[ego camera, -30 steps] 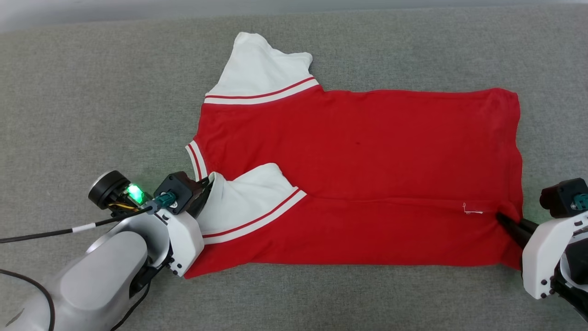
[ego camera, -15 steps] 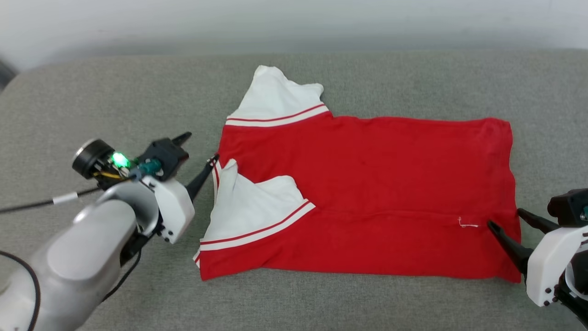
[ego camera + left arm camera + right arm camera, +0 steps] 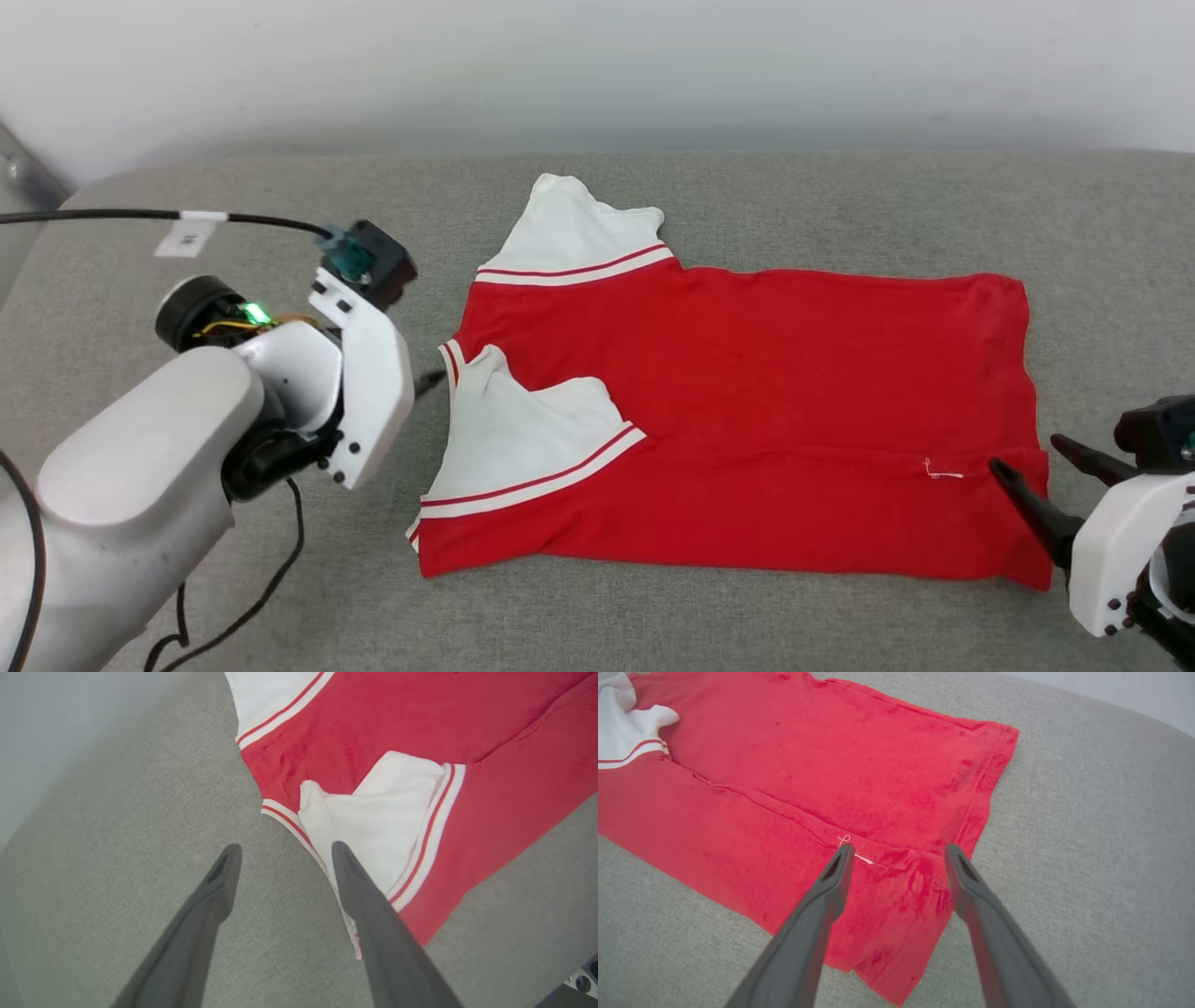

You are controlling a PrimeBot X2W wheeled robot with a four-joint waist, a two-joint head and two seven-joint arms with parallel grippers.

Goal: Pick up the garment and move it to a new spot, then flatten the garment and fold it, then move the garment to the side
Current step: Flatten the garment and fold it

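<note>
Wide grey woven cushion point(image 3: 653, 616) beneath; the bright red soft-fabric T-shirt point(image 3: 794, 392) lies flat, its near edge and sleeve folded inward. Left gripper point(image 3: 285, 847) hangs beside the shirt's collar, right gripper point(image 3: 900, 847) over its hem corner. Both have fingers spread, seemingly leaving the fold resting.

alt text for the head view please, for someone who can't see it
A red T-shirt with white sleeves lies flat on a grey fabric surface, its near edge and near sleeve folded onto the body. The left gripper is beside the sleeve end and the right gripper, open, at the hem corner; neither holds it.
</note>
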